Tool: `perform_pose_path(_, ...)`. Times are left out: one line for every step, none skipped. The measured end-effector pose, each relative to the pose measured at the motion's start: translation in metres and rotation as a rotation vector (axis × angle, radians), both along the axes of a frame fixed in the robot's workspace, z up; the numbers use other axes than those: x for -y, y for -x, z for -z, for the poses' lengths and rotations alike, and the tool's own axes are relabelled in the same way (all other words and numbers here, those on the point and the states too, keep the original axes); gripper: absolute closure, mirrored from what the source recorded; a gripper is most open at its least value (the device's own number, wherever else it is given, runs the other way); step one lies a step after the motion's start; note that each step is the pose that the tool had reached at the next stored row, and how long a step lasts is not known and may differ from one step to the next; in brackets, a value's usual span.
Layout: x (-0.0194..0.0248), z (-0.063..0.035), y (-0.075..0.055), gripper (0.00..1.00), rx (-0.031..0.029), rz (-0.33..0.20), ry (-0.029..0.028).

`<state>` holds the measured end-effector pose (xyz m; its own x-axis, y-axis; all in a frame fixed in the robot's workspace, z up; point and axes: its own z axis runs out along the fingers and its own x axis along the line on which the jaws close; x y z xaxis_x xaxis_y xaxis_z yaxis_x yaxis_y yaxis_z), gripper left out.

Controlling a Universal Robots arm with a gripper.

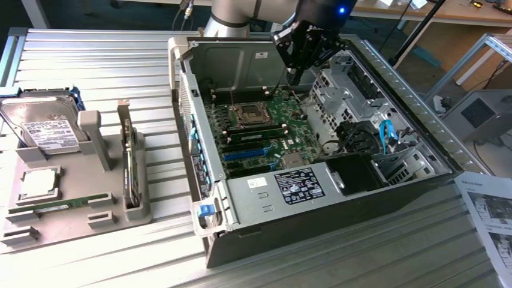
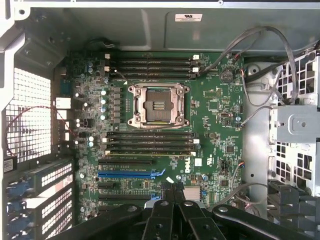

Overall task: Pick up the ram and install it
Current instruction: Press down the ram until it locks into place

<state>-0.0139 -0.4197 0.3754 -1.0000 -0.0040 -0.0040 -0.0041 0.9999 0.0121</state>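
The ram (image 1: 62,206), a long thin green stick, lies flat in the grey tray (image 1: 72,231) at the exterior view's left, far from my gripper. My gripper (image 1: 294,78) hangs over the open computer case (image 1: 264,207), above the motherboard (image 1: 268,114), with its black fingers shut together and nothing between them. In the wrist view the gripper (image 2: 172,192) is over the lower board, and the empty processor socket (image 2: 157,105) and the black slots (image 2: 150,140) lie beyond it. A thin green strip (image 1: 254,137) seems to sit in the slot farthest from the socket.
The tray also holds a hard drive (image 1: 44,129), a square silver processor chip (image 1: 38,183) and an upright card with a metal bracket (image 1: 128,159). Drive cages and cables (image 1: 376,138) crowd the case's right side. A printed sheet (image 1: 488,210) lies at the far right.
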Motion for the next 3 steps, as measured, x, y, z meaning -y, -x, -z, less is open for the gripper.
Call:
perform_pose_path(0.0000, 0.0000, 0.0000, 0.89, 0.0000, 0.000, 0.0000)
perform_pose_path(0.0000, 0.0000, 0.0000, 0.89, -0.0001, 0.000, 0.0001)
perform_pose_path(0.0000, 0.0000, 0.0000, 0.89, 0.0000, 0.000, 0.0001)
